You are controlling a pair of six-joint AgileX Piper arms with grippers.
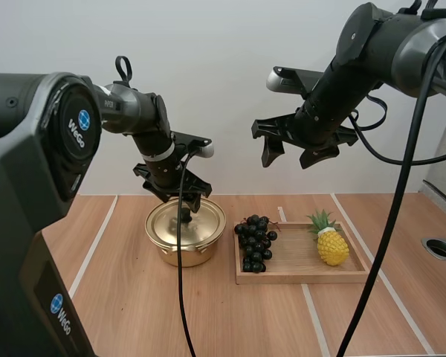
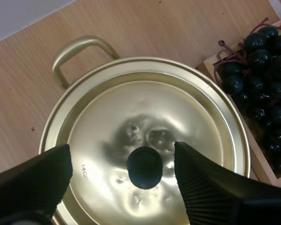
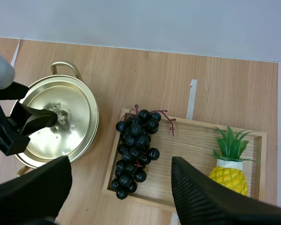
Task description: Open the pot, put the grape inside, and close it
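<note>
Dark purple grape bunch lies on the flat wooden tray, just beside the round golden metal pot. My left tool hangs released over the pot, fingers flanking its black lid knob without touching. My right tool hovers released high above the pot's tray side.

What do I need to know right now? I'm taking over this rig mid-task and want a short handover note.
Left gripper: open, straddling the black knob on the lid, not closed on it.
Right gripper: open, raised above the wooden tray, holding nothing.
Pot stands on the table, lid on. Grapes lie in the tray beside a pineapple.
Done: nothing yet.
Left to do: grip the knob, lift the lid, put the grapes in, close the pot.
</note>
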